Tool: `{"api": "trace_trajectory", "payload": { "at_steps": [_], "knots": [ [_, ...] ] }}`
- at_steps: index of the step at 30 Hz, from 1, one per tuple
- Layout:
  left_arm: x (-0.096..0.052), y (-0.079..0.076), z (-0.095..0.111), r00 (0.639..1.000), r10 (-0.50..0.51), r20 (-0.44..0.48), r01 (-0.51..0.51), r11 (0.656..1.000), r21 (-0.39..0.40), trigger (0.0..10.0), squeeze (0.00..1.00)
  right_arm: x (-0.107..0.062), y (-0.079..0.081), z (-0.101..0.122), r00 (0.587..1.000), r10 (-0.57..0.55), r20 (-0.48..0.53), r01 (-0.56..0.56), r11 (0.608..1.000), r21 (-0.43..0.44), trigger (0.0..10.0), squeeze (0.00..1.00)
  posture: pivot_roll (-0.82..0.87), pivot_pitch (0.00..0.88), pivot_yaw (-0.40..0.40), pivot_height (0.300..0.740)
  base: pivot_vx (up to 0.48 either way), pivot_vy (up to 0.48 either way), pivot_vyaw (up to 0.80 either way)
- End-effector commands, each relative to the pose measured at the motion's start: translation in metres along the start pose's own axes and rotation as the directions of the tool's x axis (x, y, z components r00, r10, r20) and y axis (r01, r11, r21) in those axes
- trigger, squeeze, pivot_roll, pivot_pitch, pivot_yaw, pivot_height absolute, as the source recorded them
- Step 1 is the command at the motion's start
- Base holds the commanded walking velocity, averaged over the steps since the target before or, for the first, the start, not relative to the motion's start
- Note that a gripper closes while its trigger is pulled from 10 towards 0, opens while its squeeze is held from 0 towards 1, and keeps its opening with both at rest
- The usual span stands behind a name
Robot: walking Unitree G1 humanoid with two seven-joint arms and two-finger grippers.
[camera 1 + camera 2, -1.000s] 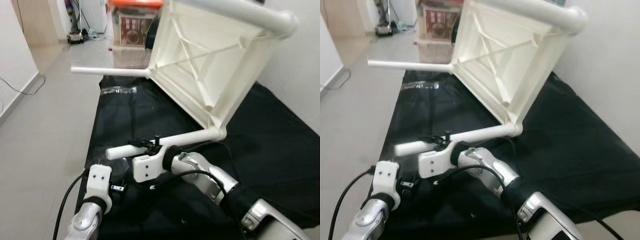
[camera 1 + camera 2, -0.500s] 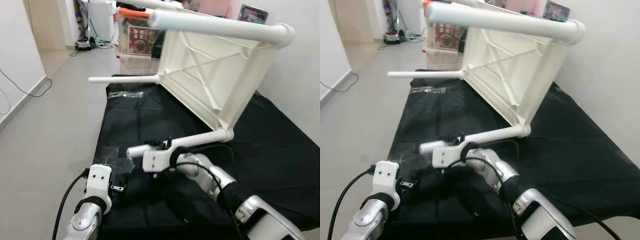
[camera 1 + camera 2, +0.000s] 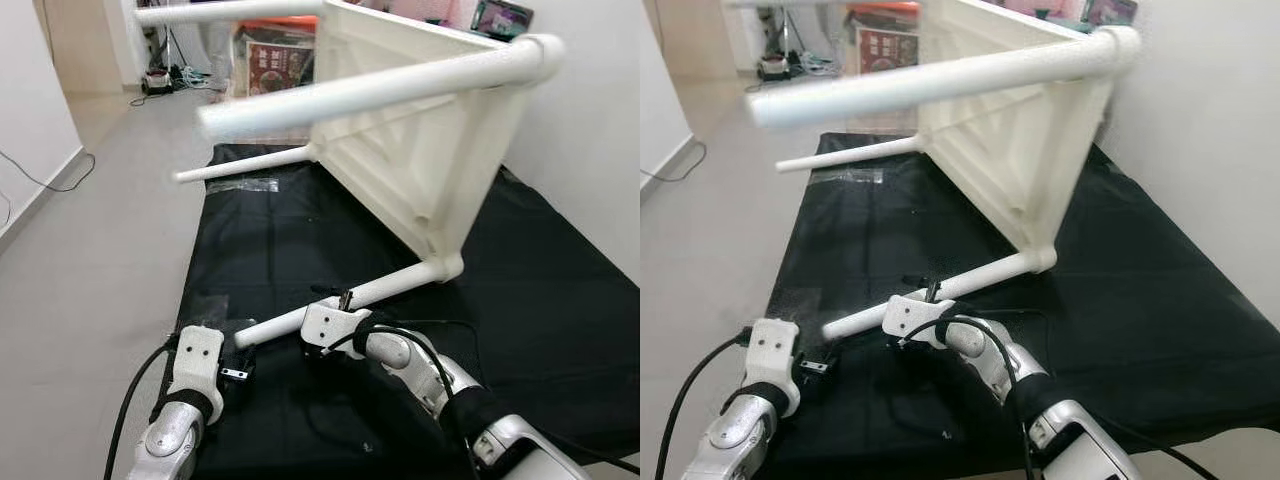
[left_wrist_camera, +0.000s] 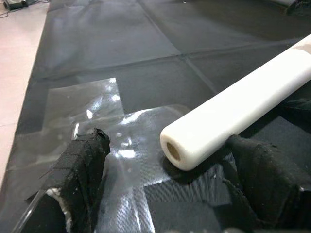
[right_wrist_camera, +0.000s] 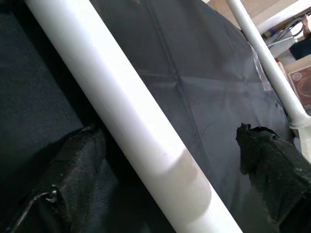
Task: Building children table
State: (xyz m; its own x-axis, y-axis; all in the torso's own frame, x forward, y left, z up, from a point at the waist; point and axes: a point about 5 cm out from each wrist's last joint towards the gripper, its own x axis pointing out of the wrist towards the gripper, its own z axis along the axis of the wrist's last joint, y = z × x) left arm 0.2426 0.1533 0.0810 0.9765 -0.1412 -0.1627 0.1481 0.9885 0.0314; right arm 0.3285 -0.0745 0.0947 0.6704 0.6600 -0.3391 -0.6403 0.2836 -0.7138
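Your right gripper [image 3: 343, 300] is straddling the near leg [image 3: 345, 300] of the white table [image 3: 420, 150] with fingers spread, not clenching. Left gripper [image 4: 170, 194] is gaping beside the leg's end, over clear tape on the black cloth [image 3: 560, 280]

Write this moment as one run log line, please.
white plastic children's table: tipped on black mat | right gripper: open around lower white leg | left gripper: open at leg end
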Motion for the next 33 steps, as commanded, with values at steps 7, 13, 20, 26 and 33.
{"api": "trace_trajectory", "payload": {
  "at_steps": [7,13,20,26,33],
  "knots": [
    [-0.002,0.001,-0.005,1.000,-0.004,-0.019,0.004,1.000,0.017,10.0,0.00,-0.022,-0.001,-0.006,0.994,0.055,0.089,-0.061,0.996,0.060,10.0,1.00,0.02,0.000,-0.072,0.740,0.000,0.000,0.00],
    [-0.002,0.003,-0.003,1.000,-0.011,-0.014,0.011,1.000,0.019,10.0,0.00,-0.047,-0.010,-0.004,0.978,0.123,0.166,-0.144,0.982,0.119,10.0,1.00,0.01,0.000,-0.060,0.740,0.000,0.000,0.00],
    [-0.002,0.010,0.001,1.000,-0.004,-0.004,0.004,0.999,0.046,10.0,0.00,-0.055,-0.022,0.000,0.974,0.089,0.207,-0.142,0.956,0.258,10.0,0.95,0.00,0.000,-0.053,0.740,0.000,0.000,0.00],
    [-0.004,0.013,0.005,1.000,0.008,0.011,-0.008,0.998,0.060,10.0,0.00,-0.034,-0.047,0.003,0.975,-0.193,0.111,0.101,0.828,0.552,10.0,0.00,0.03,0.000,-0.062,0.740,0.000,0.000,0.00],
    [-0.009,0.014,0.007,1.000,0.020,0.021,-0.022,0.995,0.094,10.0,0.00,-0.020,-0.053,0.000,0.954,-0.298,-0.035,0.226,0.636,0.738,10.0,0.00,0.04,0.000,-0.070,0.740,0.000,0.000,0.00]
  ]
}}
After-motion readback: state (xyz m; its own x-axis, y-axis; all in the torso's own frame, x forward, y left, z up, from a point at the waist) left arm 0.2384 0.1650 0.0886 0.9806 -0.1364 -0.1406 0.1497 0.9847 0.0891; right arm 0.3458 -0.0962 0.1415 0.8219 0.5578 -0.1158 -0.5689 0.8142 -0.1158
